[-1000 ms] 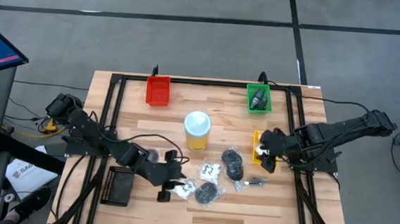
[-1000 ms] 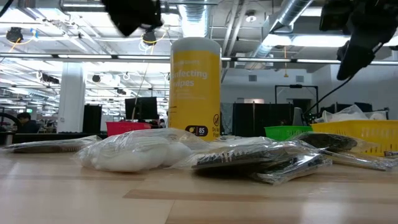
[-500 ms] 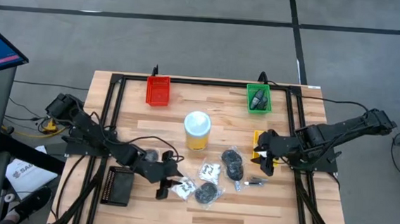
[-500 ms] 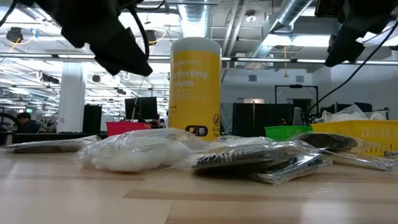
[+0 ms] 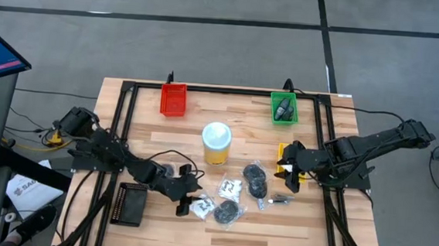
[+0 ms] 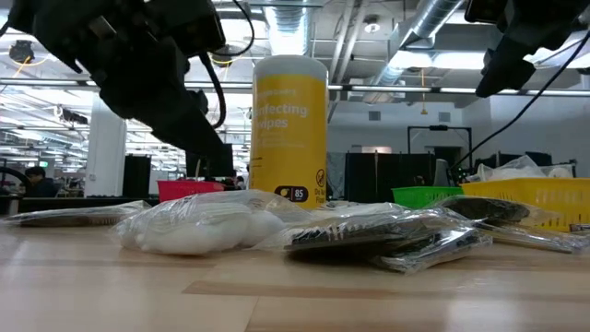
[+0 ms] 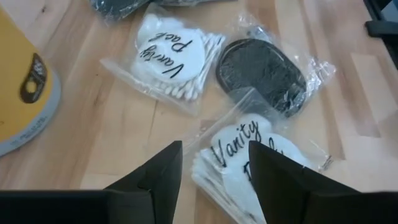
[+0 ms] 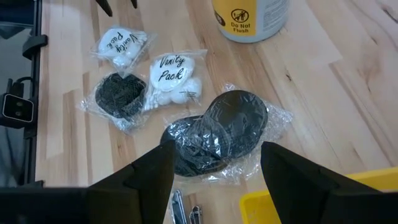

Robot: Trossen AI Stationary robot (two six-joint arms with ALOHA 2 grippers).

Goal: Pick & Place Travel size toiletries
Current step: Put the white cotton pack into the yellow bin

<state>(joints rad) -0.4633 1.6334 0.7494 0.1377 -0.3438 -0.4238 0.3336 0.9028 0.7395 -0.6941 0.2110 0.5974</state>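
The travel size toiletries lie flat in a cluster on the wooden table: two white "Vanity Pack" sachets (image 5: 230, 188) (image 5: 202, 207), dark round bundles in clear bags (image 5: 227, 211) (image 5: 256, 180) and silvery bits (image 5: 280, 198). My left gripper (image 5: 186, 207) (image 7: 214, 165) is open and low over the nearer sachet (image 7: 249, 155), whose end lies between and ahead of its fingers; I cannot see any touch. My right gripper (image 5: 289, 174) (image 8: 217, 174) hangs open and empty above the yellow tray (image 8: 311, 199), looking onto the dark bundles (image 8: 217, 134).
A tall yellow tub (image 5: 216, 142) stands behind the cluster. A red tray (image 5: 173, 100) and a green tray (image 5: 284, 109) holding two dark bottles sit at the far side. A black tray (image 5: 129, 204) lies near my left arm. A black frame borders the table.
My left gripper has come down toward the nearer white sachet; in the low view it sinks from the top of the picture to just above the bags. The toiletries have stayed where they were.
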